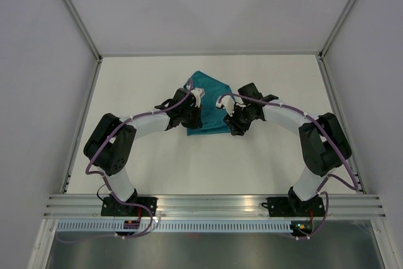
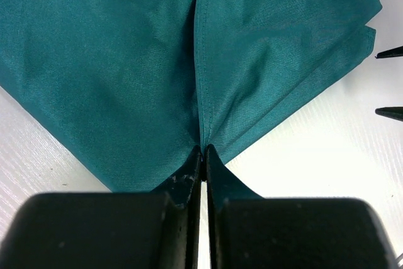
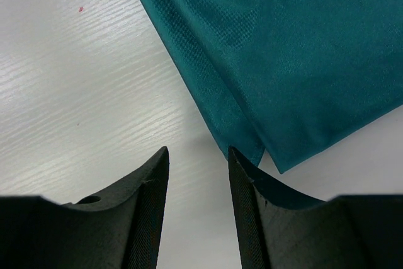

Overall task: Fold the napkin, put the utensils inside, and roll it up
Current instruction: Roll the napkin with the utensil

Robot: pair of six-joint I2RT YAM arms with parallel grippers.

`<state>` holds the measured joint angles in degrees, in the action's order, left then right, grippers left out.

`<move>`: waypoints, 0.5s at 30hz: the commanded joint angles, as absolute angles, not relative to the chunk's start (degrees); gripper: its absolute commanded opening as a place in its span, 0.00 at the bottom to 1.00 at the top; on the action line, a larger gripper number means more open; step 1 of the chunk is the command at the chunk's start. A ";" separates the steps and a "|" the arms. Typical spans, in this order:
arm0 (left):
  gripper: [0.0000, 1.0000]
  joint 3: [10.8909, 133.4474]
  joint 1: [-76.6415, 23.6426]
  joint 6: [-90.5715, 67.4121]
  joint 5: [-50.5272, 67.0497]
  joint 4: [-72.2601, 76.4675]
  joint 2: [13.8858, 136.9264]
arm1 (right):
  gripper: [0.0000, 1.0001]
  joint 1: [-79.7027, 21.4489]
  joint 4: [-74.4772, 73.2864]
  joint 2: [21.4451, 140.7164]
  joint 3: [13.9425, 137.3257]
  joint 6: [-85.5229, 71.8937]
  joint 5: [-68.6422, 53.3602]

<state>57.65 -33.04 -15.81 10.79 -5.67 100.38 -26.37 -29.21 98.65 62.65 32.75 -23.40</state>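
The teal napkin (image 1: 211, 102) lies partly folded in the middle of the white table, between my two arms. My left gripper (image 1: 187, 116) is shut on the napkin's (image 2: 126, 74) near left edge, pinching a ridge of cloth at its fingertips (image 2: 202, 149). My right gripper (image 1: 237, 127) stands open just off the napkin's near right corner (image 3: 264, 155), with only bare table between its fingers. One fingertip (image 3: 236, 155) is right beside that corner. No utensils are in view.
White walls with metal frame rails (image 1: 75, 14) close the table on three sides. An aluminium rail (image 1: 214, 205) carrying both arm bases runs along the near edge. The right gripper's fingertips (image 2: 389, 55) show at the right edge of the left wrist view.
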 commanded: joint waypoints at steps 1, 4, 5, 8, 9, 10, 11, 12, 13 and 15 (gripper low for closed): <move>0.05 59.94 -33.13 -17.40 12.57 -3.95 100.55 | 0.49 -27.42 -26.37 96.68 62.58 32.96 -23.03; 0.05 60.38 -33.13 -17.40 12.83 -4.22 100.72 | 0.48 -28.38 -26.19 96.77 62.58 33.22 -22.15; 0.05 60.38 -33.13 -17.40 12.92 -4.13 100.72 | 0.48 -28.74 -25.50 96.77 62.58 33.05 -21.45; 0.05 60.12 -33.05 -17.58 13.01 -4.22 100.46 | 0.48 -29.00 -25.05 97.81 63.97 32.43 -20.66; 0.05 60.03 -33.13 -17.58 12.92 -4.22 100.37 | 0.48 -29.09 -25.05 98.26 64.68 32.26 -20.57; 0.05 59.94 -33.13 -17.58 12.92 -4.13 100.20 | 0.48 -29.27 -25.14 99.22 65.30 31.73 -20.65; 0.05 59.85 -33.05 -17.58 12.92 -4.04 100.20 | 0.48 -29.35 -25.22 99.75 66.26 31.64 -20.57; 0.05 59.85 -33.13 -17.58 13.01 -4.13 100.20 | 0.48 -29.53 -25.31 100.10 66.79 31.64 -20.48; 0.05 59.77 -33.05 -17.49 13.01 -4.22 100.20 | 0.48 -29.71 -25.40 100.54 67.06 31.73 -20.48; 0.05 59.50 -33.13 -17.40 12.83 -4.31 100.20 | 0.48 -29.97 -25.66 100.55 66.89 31.99 -20.48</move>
<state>58.28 -33.04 -15.84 11.29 -5.63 100.55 -29.50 -26.72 100.01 64.84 32.53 -21.06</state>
